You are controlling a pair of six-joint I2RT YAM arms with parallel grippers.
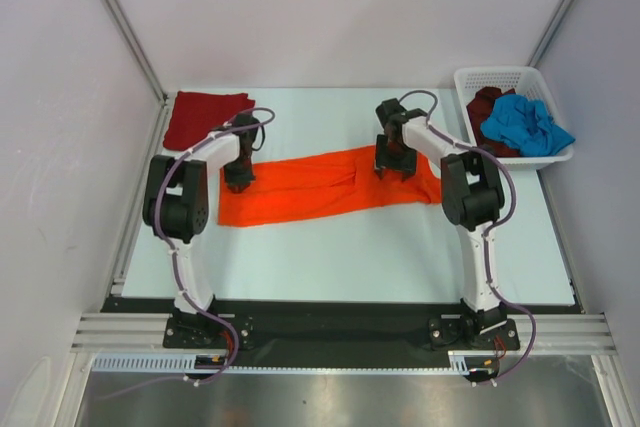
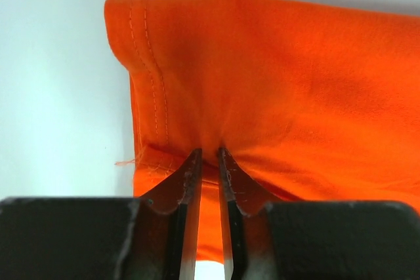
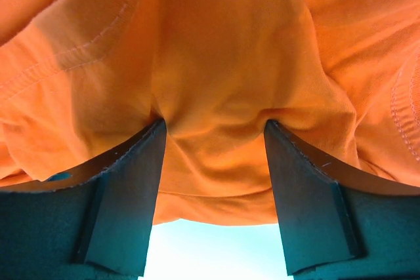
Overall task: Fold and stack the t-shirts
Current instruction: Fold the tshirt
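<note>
- Orange t-shirt (image 1: 320, 192) lies as a long band across the middle of the table (image 1: 350, 257), its left end nearer you than its right end.
- Your left gripper (image 1: 238, 182) sits at the band's far left corner. In the left wrist view its fingertips (image 2: 195, 162) are almost together, pinching a pucker of the orange cloth (image 2: 295, 83) just inside the double-stitched hem.
- That hem runs down the shirt's left edge, and you see bare table directly left of it.
- Your right gripper (image 1: 393, 169) is over the right part of the band, near its far edge. Its jaws stand wide apart, the fingertips (image 3: 157, 139) press into the cloth (image 3: 210, 63), and a hump of cloth bulges between them without being clamped.
- A stitched seam crosses the upper left of the right wrist view, and another curves along its right edge.
- Dark red t-shirt (image 1: 205, 117) lies folded flat in the far left corner, close to the left arm and apart from the orange one.
- White lattice basket (image 1: 497, 72) stands in the far right corner, holding the blue t-shirt (image 1: 525, 125) on top of a dark maroon t-shirt (image 1: 487, 105). The blue cloth hangs over the basket's right rim.
- You have a wide bare strip of table between the band's near edge and the arm bases.
- A narrower bare strip lies behind the band, between the red shirt and the basket.
</note>
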